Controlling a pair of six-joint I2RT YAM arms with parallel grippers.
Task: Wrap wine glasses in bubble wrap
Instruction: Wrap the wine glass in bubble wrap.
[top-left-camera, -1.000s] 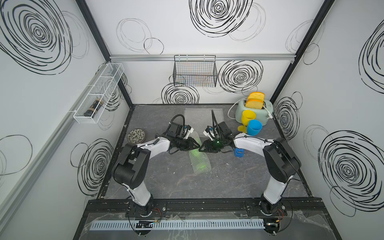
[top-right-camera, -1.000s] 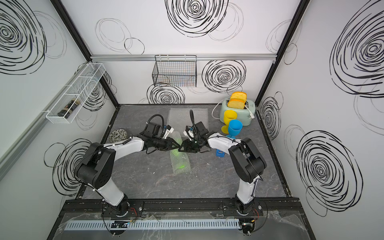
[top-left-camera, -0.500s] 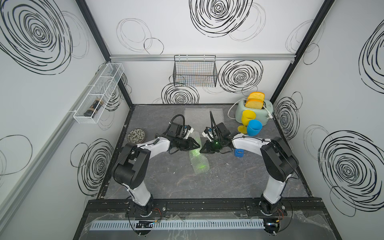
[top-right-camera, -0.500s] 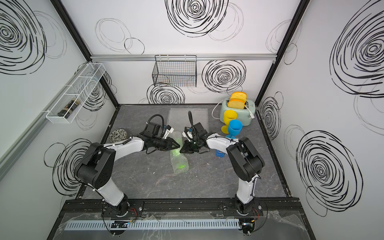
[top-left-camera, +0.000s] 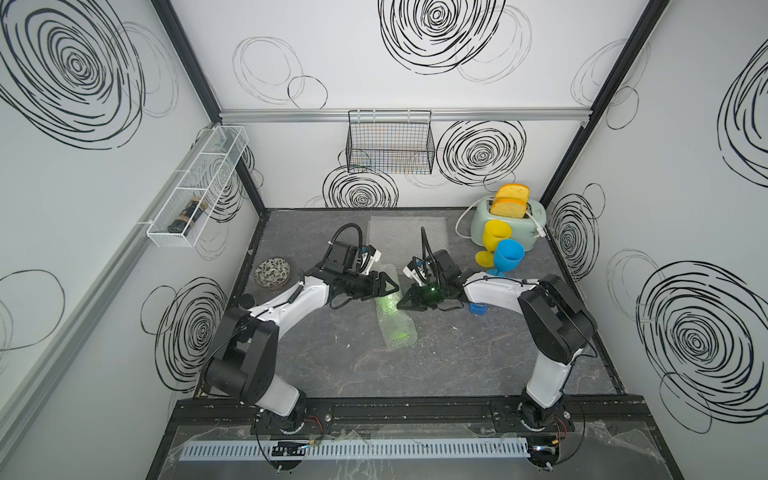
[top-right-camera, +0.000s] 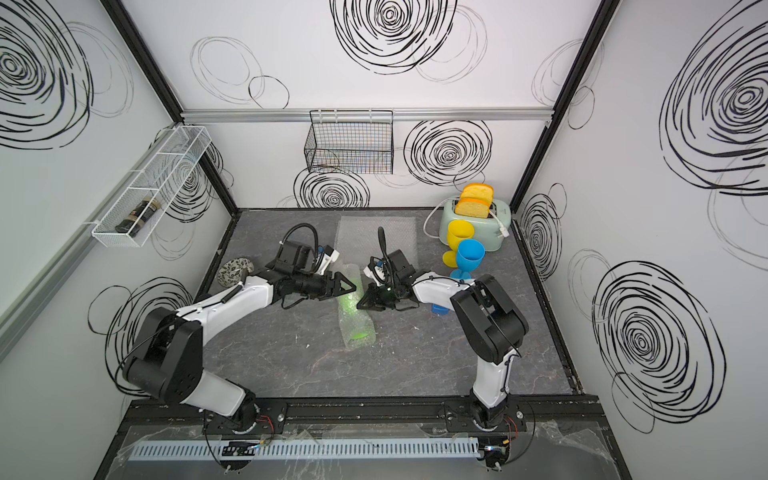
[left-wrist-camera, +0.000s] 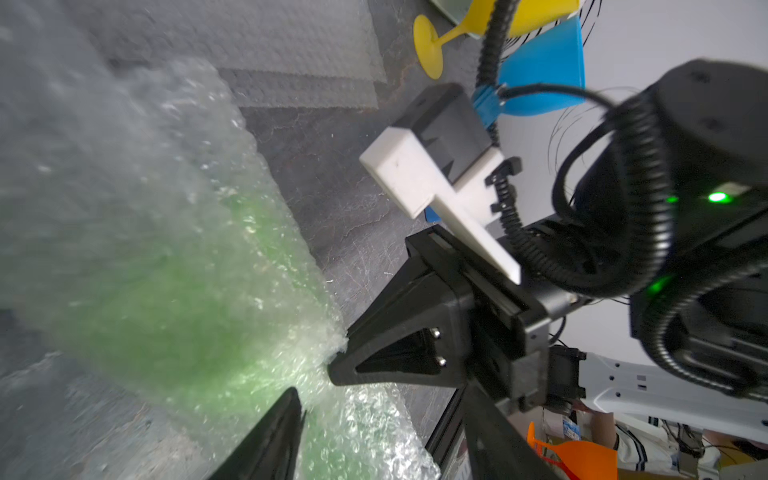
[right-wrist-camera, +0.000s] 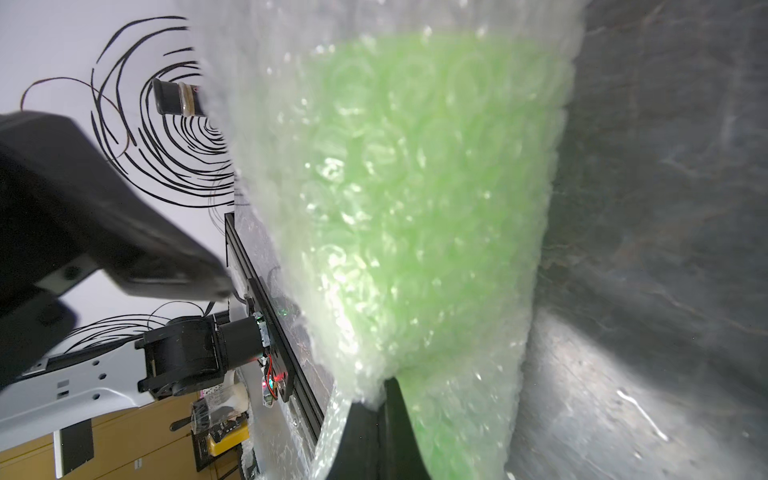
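Note:
A lime green wine glass rolled in bubble wrap (top-left-camera: 395, 318) (top-right-camera: 355, 322) lies on its side mid-table. In the right wrist view my right gripper (right-wrist-camera: 380, 384) is shut, pinching a bunched edge of the bubble wrap (right-wrist-camera: 415, 199). From the other side my left gripper (left-wrist-camera: 380, 401) stands open around the roll (left-wrist-camera: 174, 299), its fingers (left-wrist-camera: 286, 419) spread apart. In both top views the left gripper (top-left-camera: 392, 286) and right gripper (top-left-camera: 402, 304) nearly meet over the roll. The yellow wine glass (top-left-camera: 496, 237) and the blue wine glass (top-left-camera: 509, 253) stand upright at the back right, unwrapped.
A flat bubble wrap sheet (top-left-camera: 407, 232) lies at the back centre. A mint toaster (top-left-camera: 521, 226) holding bread stands in the back right corner. A blue tape dispenser (top-left-camera: 478, 308) sits under my right arm. A patterned bowl (top-left-camera: 273, 272) rests at the left edge.
My right gripper has closed on the edge of the wrap. After that my left gripper opened and let go of the roll. The roll stays in place.

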